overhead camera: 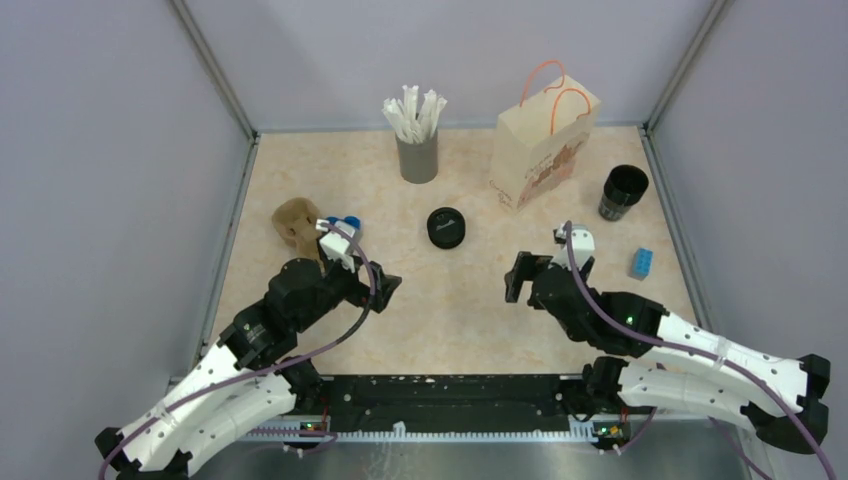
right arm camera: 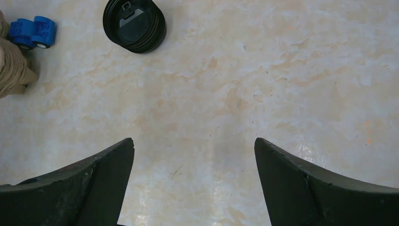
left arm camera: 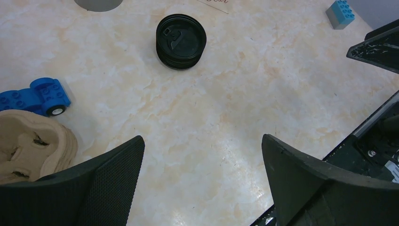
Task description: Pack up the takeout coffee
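Note:
The takeout coffee (overhead camera: 622,192), a black tapered cup, stands upright at the far right of the table, to the right of a tan paper bag (overhead camera: 541,147) with orange handles. My left gripper (overhead camera: 384,288) is open and empty over bare table at the near left; its view (left arm camera: 202,146) shows only tabletop between the jaws. My right gripper (overhead camera: 520,276) is open and empty at the near right, well short of the cup; its view (right arm camera: 194,147) shows bare table. The cup is out of both wrist views.
A stack of black lids (overhead camera: 445,227) lies mid-table, also seen in the left wrist view (left arm camera: 180,41) and the right wrist view (right arm camera: 134,24). A grey holder of white straws (overhead camera: 417,150) stands at the back. A brown cardboard carrier (overhead camera: 297,224) and blue toy car (overhead camera: 349,222) sit left; a blue brick (overhead camera: 640,262) right.

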`<state>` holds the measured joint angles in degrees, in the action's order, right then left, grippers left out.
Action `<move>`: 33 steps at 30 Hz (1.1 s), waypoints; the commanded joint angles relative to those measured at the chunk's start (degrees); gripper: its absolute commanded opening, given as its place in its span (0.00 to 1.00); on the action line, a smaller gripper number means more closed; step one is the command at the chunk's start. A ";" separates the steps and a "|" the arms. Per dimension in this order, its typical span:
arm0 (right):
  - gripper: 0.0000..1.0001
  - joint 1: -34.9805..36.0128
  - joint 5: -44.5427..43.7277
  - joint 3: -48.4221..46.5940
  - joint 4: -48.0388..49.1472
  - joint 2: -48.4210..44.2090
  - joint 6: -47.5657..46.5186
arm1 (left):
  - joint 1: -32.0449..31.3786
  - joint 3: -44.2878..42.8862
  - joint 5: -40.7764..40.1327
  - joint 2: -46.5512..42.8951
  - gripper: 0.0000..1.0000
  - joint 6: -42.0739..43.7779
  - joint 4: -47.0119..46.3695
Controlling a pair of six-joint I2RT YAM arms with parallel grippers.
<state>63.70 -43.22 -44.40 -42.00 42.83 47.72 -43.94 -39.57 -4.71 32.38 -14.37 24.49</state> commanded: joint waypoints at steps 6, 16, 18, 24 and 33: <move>0.95 0.61 -2.18 2.79 9.41 1.03 -4.38 | -0.12 -0.09 1.08 -0.60 0.99 1.10 -1.68; 0.81 -19.83 -8.91 -5.16 7.40 11.54 -7.69 | -0.18 -0.04 2.68 -0.25 0.99 0.67 -1.28; 0.71 -26.80 -7.52 -6.48 9.26 11.95 -9.96 | -0.18 0.02 2.91 -0.45 0.99 0.58 -1.26; 0.49 -48.96 1.33 -10.92 14.65 14.90 -15.31 | -0.18 0.06 3.24 -0.69 0.99 0.40 -1.24; 0.36 -70.06 22.80 -27.95 14.02 33.78 -18.58 | -0.18 0.19 3.28 -1.27 0.99 0.40 -1.29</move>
<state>-1.93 -31.31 -63.96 -28.14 69.82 31.46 -43.97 -39.57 -2.35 31.70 -13.82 24.64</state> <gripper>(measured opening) 0.394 0.987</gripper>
